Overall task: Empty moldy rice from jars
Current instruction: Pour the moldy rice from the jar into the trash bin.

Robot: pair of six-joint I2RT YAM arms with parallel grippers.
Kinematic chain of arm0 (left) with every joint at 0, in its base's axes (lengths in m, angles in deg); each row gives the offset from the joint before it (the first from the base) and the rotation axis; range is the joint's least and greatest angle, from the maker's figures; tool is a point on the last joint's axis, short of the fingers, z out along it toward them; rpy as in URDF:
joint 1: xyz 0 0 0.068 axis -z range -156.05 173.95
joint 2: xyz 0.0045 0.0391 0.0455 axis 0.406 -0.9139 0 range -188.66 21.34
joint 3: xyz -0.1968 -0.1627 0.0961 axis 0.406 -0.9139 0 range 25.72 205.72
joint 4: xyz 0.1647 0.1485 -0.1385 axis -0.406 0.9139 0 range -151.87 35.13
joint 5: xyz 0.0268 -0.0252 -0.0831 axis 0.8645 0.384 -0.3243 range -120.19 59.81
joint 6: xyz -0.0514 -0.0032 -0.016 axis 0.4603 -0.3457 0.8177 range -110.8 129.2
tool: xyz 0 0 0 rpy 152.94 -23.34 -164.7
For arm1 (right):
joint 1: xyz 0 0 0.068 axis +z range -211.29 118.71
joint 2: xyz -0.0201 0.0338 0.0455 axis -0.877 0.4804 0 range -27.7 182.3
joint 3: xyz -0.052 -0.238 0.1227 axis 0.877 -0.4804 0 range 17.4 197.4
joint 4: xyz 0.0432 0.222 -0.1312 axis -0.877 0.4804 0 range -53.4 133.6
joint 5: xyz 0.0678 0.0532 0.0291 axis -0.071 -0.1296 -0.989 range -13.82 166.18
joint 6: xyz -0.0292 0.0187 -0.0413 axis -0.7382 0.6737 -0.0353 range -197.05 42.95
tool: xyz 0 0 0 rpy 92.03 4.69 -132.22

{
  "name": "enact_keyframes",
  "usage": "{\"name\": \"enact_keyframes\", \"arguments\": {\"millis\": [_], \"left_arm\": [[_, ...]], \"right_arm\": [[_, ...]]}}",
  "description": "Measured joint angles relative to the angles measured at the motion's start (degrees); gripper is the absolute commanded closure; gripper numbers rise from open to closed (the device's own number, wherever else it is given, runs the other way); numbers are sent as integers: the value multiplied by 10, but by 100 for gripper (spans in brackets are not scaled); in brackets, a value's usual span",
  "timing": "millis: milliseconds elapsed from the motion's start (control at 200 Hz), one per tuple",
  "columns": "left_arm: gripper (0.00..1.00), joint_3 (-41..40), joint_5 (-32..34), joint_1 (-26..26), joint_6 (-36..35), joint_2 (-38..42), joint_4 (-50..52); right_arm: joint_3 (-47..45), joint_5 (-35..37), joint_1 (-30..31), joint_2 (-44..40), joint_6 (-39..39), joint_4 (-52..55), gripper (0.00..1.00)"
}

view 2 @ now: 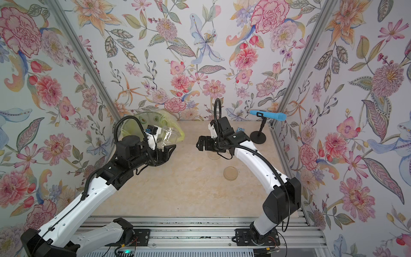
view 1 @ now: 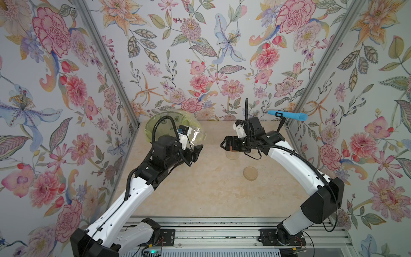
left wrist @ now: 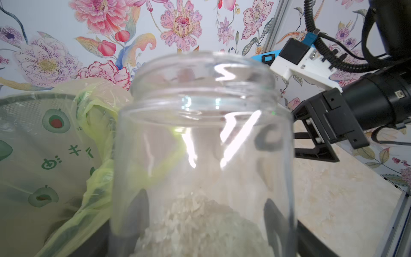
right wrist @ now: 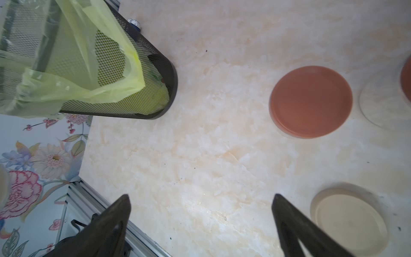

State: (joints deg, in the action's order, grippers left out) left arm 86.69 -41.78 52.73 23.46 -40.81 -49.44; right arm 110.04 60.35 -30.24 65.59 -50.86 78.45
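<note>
Holding open jar [left wrist: 204, 133] in left gripper [view 1: 195, 152], clamped | rice [left wrist: 200, 222] low in jar, at gripper end | bin [right wrist: 155, 66] just beside jar | right gripper [right wrist: 201, 197] spread wide, empty | risk: tipping short of rim spills grains on table [right wrist: 222, 155]; slick glass slipping.

The light is bright and soft everywhere. Shadows on the pale marble tabletop [view 1: 200, 189] are faint. In the left wrist view the clear glass jar [left wrist: 204, 133] is very close and looks blurry, with white streaks of glare on it. In both top views the flowery walls [view 1: 55, 89] [view 2: 355, 89] lean and bend near the picture edges.
</note>
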Motion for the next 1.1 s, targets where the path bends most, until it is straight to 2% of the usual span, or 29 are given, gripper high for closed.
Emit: {"name": "enact_keyframes", "arguments": {"millis": [240,500,726,921,1101], "left_arm": [[100,4,19,0,12,-1,9],[100,87,18,-9,10,-52,27],[100,127,14,-31,-19,-75,56],[100,130,-3,-57,-33,-76,75],[100,127,-37,-86,-39,-73,85]], "right_arm": [[80,-77,4,46,30,-8,0],[87,-149,17,50,64,-71,0],[143,-216,8,83,67,-107,0],[157,-243,4,98,76,-128,0],[130,-254,16,96,114,-206,0]]}}
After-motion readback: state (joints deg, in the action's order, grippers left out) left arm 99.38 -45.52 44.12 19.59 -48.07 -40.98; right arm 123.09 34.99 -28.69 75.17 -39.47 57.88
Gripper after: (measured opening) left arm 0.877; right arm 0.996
